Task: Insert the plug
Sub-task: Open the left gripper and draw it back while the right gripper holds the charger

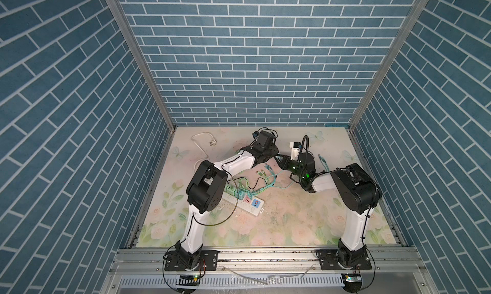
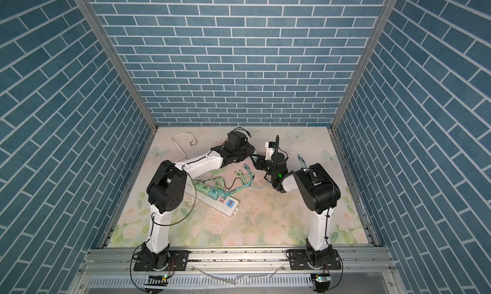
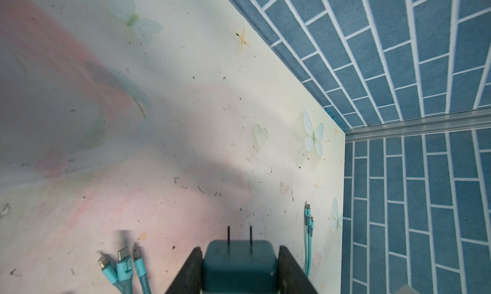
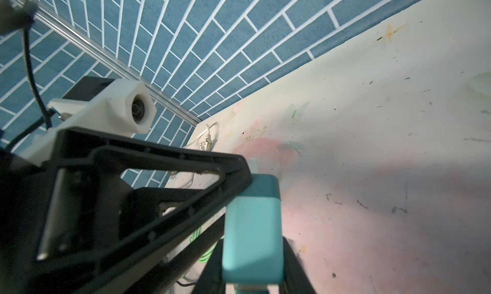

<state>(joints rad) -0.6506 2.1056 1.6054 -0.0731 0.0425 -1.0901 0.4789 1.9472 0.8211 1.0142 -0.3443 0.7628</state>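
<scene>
Blue brick-pattern walls (image 1: 252,66) close in a tabletop (image 1: 292,221) printed with pale flowers and butterflies. In both top views the two arms reach to about 12 o'clock of the table's middle, and their tips meet there above the surface. The left gripper (image 3: 240,250) is closed on the teal plug (image 3: 239,266), one black finger against each side, with the two prongs (image 3: 228,235) pointing out past the fingertips. The right gripper (image 4: 252,252) flanks the other end of the same plug. Its fingers seem to lie against both sides, though the close, dim wrist view leaves the contact a little unsure. The white power strip (image 1: 253,212) lies at about 8 o'clock of the middle, well apart from the plug, with several coloured adapters (image 1: 233,193) in it. Teal cables (image 1: 268,178) sprawl between the strip and the grippers. A white cable (image 1: 204,143) lies toward 10 o'clock, near the back corner.
</scene>
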